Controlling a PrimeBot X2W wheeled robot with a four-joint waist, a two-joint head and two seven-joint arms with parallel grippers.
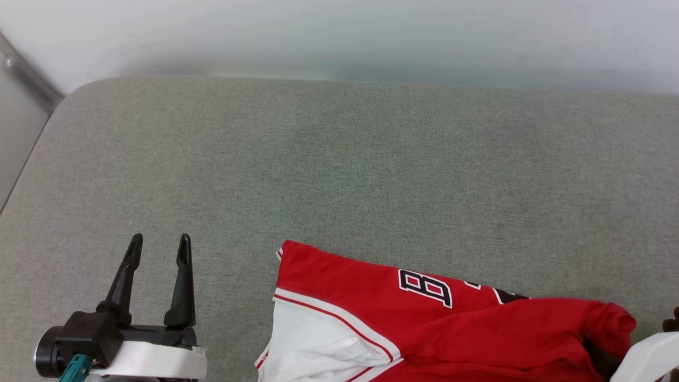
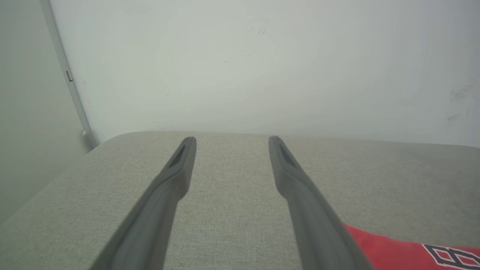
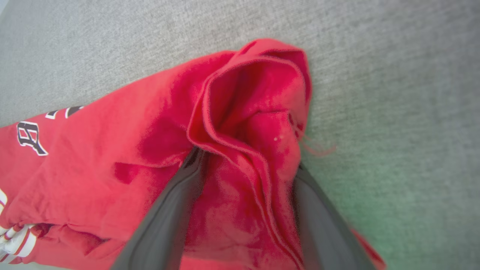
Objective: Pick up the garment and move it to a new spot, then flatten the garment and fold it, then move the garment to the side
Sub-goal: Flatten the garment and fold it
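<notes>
The right gripper [image 3: 246, 159] has its fingertips buried under a raised red fold of the garment [image 3: 123, 135]. Its fingers stand apart with cloth bunched between them, and they do not pinch it yet. In the head view a pale piece of the right forearm [image 1: 650, 355] enters at the lower right corner, beside that fold. The garment lies at the near edge of the grey cloth-covered surface [image 1: 339, 159], cut off below, a "B" the one clear letter. The left gripper [image 1: 160, 246] hovers wide and empty, well apart to the garment's left, fingers pointing toward the white wall [image 1: 339, 32].
</notes>
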